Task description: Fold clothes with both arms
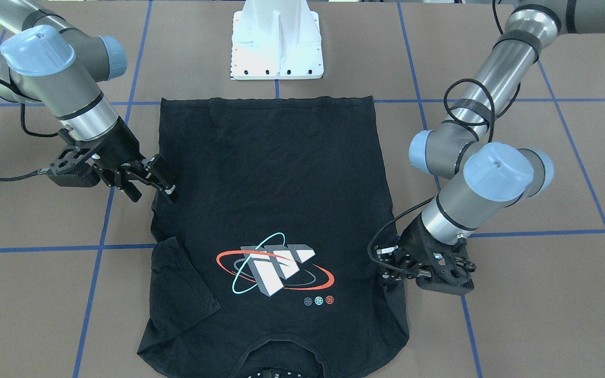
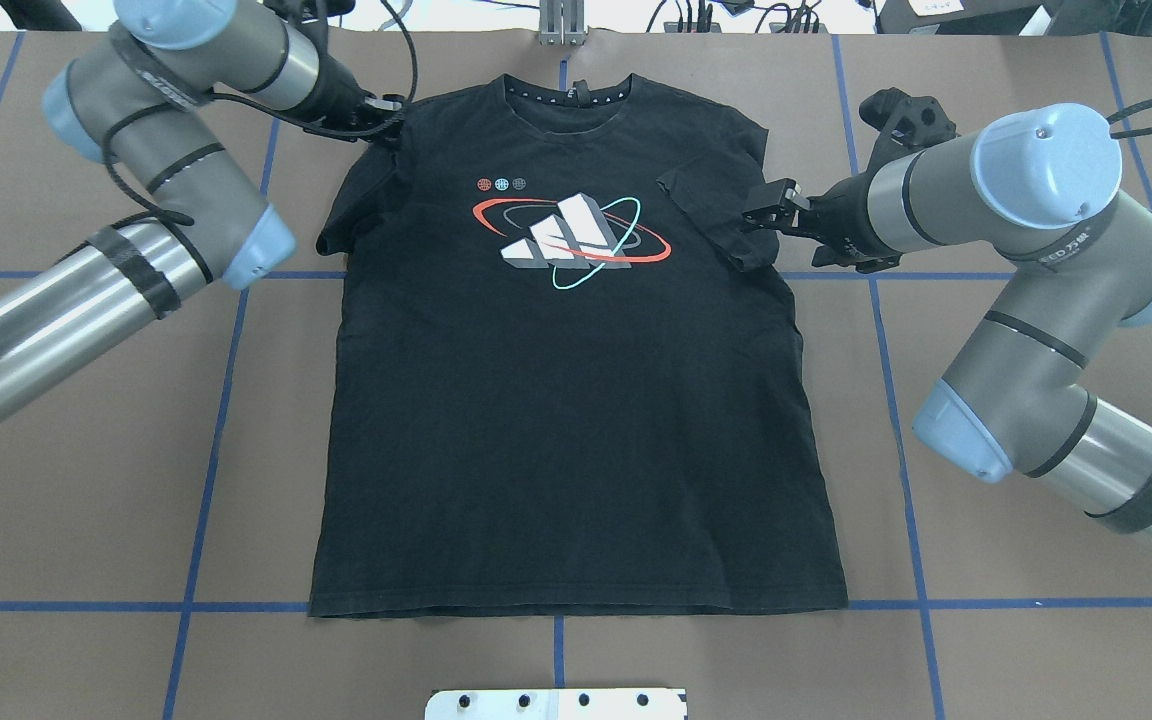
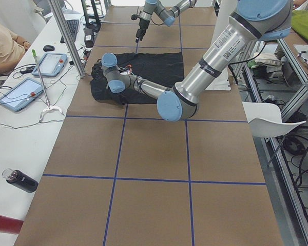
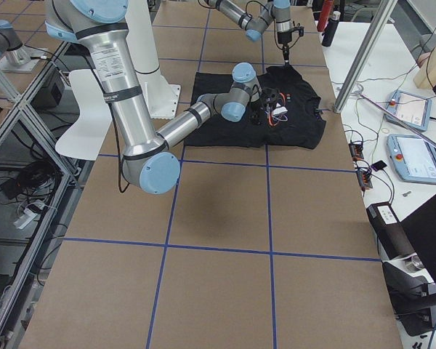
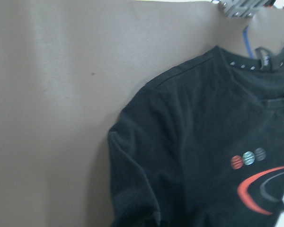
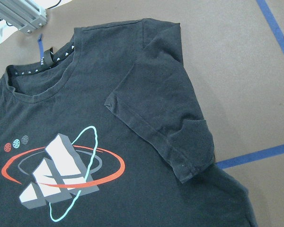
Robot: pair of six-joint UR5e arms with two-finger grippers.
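T-shirt [image 2: 576,400] flat, logo up, collar away from robot.

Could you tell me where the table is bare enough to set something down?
Bare table lies between the T-shirt hem and white pedestal. It is crowded at both sleeves, by the left gripper and right gripper.

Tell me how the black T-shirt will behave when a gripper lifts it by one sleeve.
The T-shirt is probably floppy: it lies flat, and one sleeve is already folded onto the chest. It would likely drape and drag rather than hold shape. Nothing suggests fragility.
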